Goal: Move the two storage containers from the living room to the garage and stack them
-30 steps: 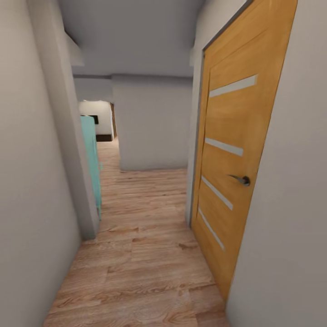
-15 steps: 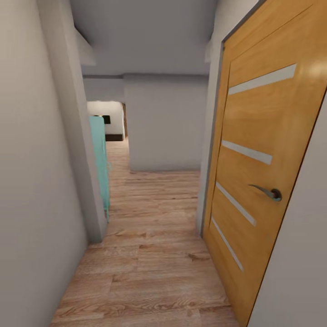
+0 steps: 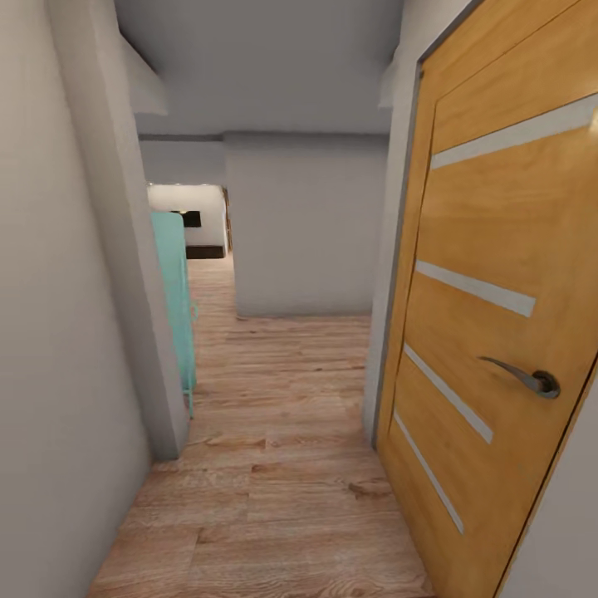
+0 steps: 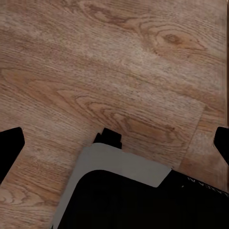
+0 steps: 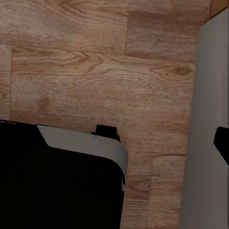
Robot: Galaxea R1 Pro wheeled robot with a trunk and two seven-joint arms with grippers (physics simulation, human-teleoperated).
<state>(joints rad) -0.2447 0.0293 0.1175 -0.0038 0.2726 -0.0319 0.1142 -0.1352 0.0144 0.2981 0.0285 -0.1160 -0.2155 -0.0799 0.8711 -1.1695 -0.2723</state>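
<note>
Nearest, the left claw [image 4: 114,143] and right claw [image 5: 114,138] hang over wood-plank flooring [image 3: 274,498], each showing dark fingertips [image 4: 9,143] at the frame edges, spread wide with nothing between them; the robot's black-and-grey base [image 4: 124,191] lies below; beside it, a closed wooden door [image 3: 490,332] with a lever handle [image 3: 523,378] at right; farther, a turquoise cabinet [image 3: 174,291] at left; beyond, a grey wall [image 3: 303,224]; neither storage container is visible.

Orange door [image 3: 498,332], turquoise panel [image 3: 176,307], wood-grain flooring [image 3: 282,465].
</note>
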